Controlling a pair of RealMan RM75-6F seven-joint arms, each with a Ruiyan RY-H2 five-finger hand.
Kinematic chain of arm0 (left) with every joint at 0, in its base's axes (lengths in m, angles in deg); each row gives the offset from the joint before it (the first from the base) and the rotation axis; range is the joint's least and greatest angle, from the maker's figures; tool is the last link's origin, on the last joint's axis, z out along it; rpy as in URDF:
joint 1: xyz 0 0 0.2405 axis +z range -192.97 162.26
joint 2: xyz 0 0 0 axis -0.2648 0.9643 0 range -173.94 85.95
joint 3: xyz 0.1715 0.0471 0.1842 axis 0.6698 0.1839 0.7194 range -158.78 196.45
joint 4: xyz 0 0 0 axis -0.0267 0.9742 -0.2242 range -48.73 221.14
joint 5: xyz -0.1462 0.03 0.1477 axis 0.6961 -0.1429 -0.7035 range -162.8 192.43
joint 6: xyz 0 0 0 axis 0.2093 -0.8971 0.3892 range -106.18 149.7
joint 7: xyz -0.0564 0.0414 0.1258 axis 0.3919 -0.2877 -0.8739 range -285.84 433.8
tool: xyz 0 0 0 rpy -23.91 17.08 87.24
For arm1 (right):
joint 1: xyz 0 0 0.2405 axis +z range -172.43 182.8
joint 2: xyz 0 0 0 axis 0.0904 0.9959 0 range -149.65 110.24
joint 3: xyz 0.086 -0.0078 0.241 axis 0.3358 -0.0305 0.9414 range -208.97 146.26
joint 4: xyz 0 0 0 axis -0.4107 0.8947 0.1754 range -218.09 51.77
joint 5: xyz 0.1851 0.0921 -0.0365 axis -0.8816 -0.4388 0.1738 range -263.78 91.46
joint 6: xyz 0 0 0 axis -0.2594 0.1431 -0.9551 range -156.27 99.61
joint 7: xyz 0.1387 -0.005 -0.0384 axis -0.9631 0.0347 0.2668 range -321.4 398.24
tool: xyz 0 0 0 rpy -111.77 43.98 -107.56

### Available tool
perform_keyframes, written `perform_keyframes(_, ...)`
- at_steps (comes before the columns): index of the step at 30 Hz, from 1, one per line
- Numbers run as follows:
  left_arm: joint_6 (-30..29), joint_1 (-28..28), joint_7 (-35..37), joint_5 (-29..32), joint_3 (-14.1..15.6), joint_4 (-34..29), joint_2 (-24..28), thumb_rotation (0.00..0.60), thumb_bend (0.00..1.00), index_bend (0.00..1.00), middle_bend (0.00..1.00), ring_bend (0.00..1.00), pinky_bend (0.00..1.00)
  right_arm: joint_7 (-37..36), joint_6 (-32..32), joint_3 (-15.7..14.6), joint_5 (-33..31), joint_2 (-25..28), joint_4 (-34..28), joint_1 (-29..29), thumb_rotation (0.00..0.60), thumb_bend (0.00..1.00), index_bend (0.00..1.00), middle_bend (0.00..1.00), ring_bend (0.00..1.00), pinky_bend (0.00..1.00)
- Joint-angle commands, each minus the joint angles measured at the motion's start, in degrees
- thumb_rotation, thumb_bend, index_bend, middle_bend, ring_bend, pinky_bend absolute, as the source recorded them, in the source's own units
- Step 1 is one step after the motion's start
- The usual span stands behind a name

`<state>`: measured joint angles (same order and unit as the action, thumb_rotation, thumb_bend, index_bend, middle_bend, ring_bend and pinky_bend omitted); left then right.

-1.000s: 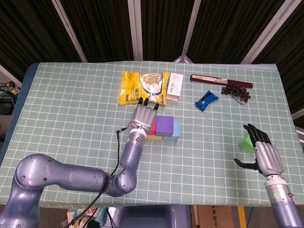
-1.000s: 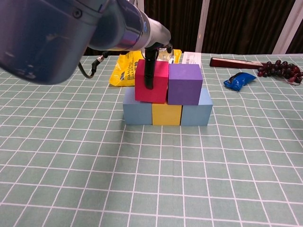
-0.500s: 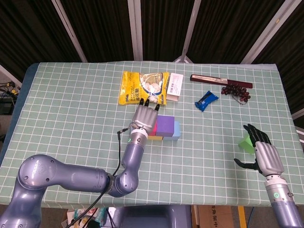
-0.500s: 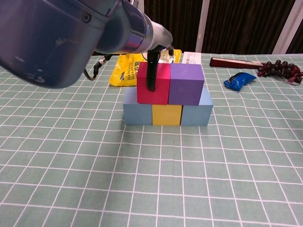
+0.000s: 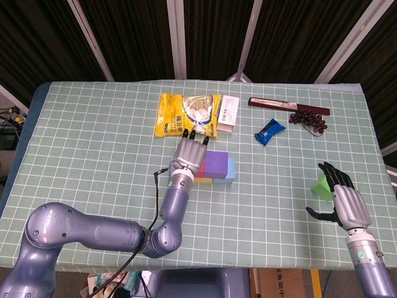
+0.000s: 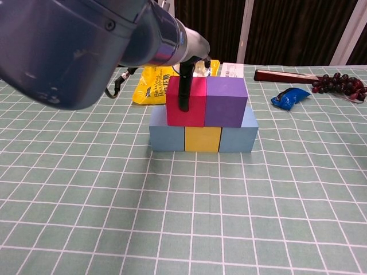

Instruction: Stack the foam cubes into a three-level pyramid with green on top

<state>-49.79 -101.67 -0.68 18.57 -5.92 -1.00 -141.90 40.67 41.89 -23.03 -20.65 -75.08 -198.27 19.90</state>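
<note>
So the left hand (image 6: 184,86) grips the red cube (image 6: 186,102) beside the purple cube (image 6: 226,102), finishing level two on the base row (image 6: 202,137). Only the head view shows the right hand (image 5: 341,198), fingers spread, empty, hovering near the green cube (image 5: 321,185), still unstacked.

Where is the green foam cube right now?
In the head view, the green foam cube sits on the table near its right edge, just beyond the right hand and far from the stacked cubes. The chest view does not show it.
</note>
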Motion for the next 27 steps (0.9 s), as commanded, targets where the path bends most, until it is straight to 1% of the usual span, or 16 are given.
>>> perform_keyframes(1,-0.07,0.04,-0.06,-0.06,-0.09,0.05,0.02,0.600,0.39,0.00,0.38,0.03,0.00,0.04,-0.07,-0.04,0.00,-0.01,0.03,0.03,0.600,0.21,0.00,0.00,0.00,0.00)
perform_keyframes(19,0.37,0.22,-0.73,0.10,-0.37,0.78,-0.45,0.600,0.39,0.00,0.37,0.03,0.00,0.33,-0.25,-0.04,-0.39,-0.27,0.37,0.22,0.600,0.21,0.00,0.00,0.00,0.00)
perform_keyframes(23,0.28,0.21,-0.81,0.02,-0.42,1.01,-0.68,0.600,0.38,0.00,0.35,0.03,0.00,0.36,-0.32,-0.08,-0.35,-0.27,0.37,0.25,0.600,0.21,0.00,0.00,0.00,0.00)
perform_keyframes(27,0.16,0.26,-0.73,-0.21,-0.49,1.13,-0.88,0.600,0.35,0.00,0.31,0.03,0.00,0.32,-0.35,-0.08,-0.39,-0.21,0.37,0.25,0.600,0.21,0.00,0.00,0.00,0.00)
